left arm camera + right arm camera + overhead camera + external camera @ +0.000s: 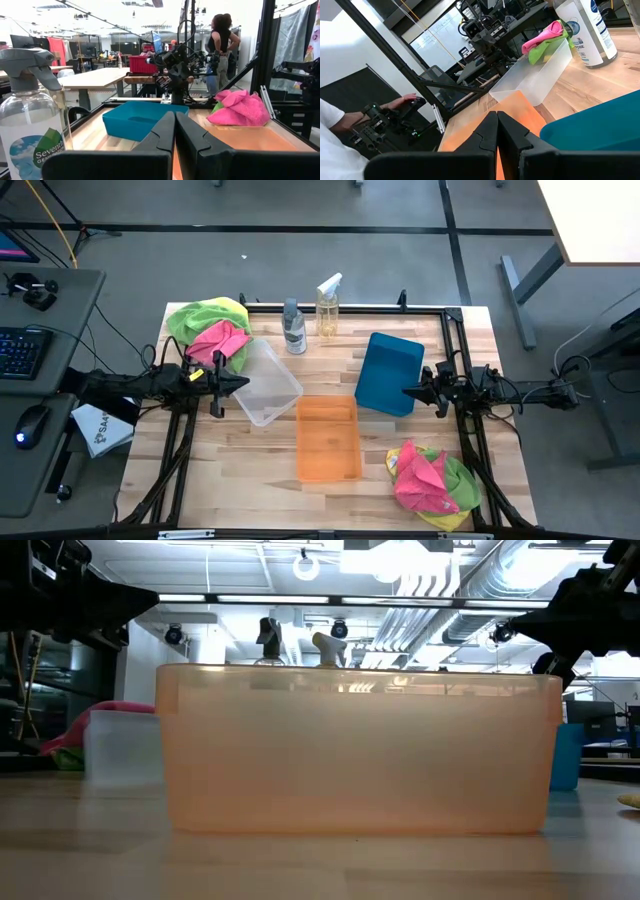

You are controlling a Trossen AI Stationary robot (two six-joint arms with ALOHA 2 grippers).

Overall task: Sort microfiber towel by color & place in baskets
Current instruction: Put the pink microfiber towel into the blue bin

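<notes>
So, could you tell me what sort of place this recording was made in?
Most likely a robotics lab or workshop. Exposed ceiling ducts and strip lights hang overhead, a desk with a keyboard and mouse sits beside the wooden table, and more workbenches stand behind.

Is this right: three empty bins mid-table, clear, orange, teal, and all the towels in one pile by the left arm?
Not quite. The high view shows two towel piles: one near the left gripper, another near the right arm. The clear, orange and teal bins are empty.
</notes>
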